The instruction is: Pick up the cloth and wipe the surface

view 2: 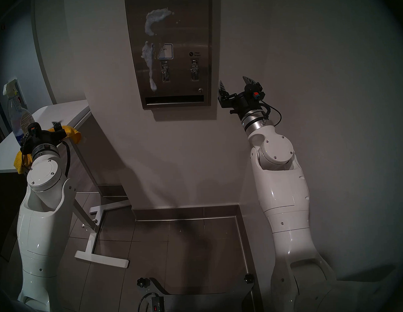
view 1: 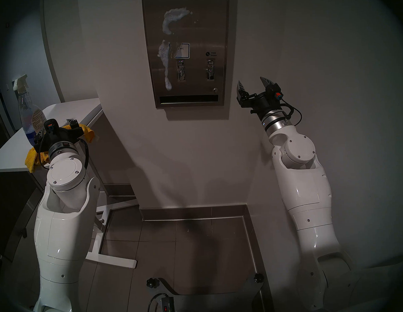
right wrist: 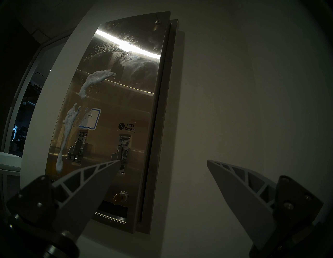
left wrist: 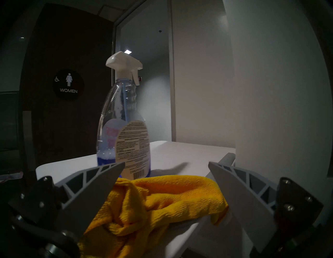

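The mustard-yellow cloth [view 1: 89, 133] [view 2: 75, 133] lies bunched on the near edge of the white table and hangs over it. My left gripper [view 1: 54, 126] [view 2: 40, 130] [left wrist: 166, 163] is open just above the cloth [left wrist: 162, 198], one finger on each side of it. The surface, a tall steel dispenser panel [view 1: 203, 24] [view 2: 189, 24] [right wrist: 126, 100] on the wall, carries white foam [view 1: 173, 16] [right wrist: 93, 81] with a streak running down its left side. My right gripper [view 1: 250, 79] [view 2: 232, 79] [right wrist: 163, 160] is open and empty, raised beside the panel's lower right corner.
A clear spray bottle [view 1: 27, 110] [left wrist: 124, 126] with blue liquid stands on the white table [view 1: 72, 112] just behind the cloth. The table's white legs [view 1: 113, 261] stand on the tiled floor. The rounded wall meets the table's right end. A dark door is beyond.
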Robot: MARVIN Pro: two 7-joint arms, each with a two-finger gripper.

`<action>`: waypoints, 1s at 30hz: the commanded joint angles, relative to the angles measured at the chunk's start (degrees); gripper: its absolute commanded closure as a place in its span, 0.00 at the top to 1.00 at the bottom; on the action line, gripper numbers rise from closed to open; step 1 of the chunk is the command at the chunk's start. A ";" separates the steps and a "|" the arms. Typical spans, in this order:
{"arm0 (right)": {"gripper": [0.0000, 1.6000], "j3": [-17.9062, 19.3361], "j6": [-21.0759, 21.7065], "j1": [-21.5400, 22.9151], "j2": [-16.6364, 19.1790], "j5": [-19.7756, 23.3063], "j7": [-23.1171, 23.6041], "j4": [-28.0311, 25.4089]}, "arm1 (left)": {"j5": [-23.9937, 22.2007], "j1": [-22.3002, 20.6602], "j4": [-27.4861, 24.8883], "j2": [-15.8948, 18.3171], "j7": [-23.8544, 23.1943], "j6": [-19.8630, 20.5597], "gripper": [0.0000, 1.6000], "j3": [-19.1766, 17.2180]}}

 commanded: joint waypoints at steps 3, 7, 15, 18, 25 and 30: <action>1.00 -0.12 -0.32 1.62 -0.09 0.09 0.11 -1.87 | 3.33 -0.99 -2.05 0.77 4.17 2.77 1.00 -0.29; 1.00 -0.13 -0.30 1.61 -0.09 0.09 0.11 -1.90 | 1.08 -0.73 -1.12 -0.43 4.65 5.24 1.00 -1.60; 1.00 -0.13 -0.31 1.62 -0.08 0.09 0.10 -1.89 | -4.36 -0.92 1.79 -1.75 2.54 5.33 1.00 -4.87; 1.00 -0.13 -0.31 1.62 -0.08 0.09 0.10 -1.89 | -5.00 -1.32 3.66 -1.07 1.58 4.41 1.00 -5.21; 1.00 -0.14 -0.32 1.62 -0.08 0.10 0.09 -1.87 | -5.76 -3.56 8.25 -0.07 -0.90 1.56 0.00 -4.07; 1.00 -0.14 -0.41 1.62 -0.08 0.09 0.07 -1.72 | -6.27 -7.93 6.66 -0.60 -2.39 -1.81 0.00 -0.94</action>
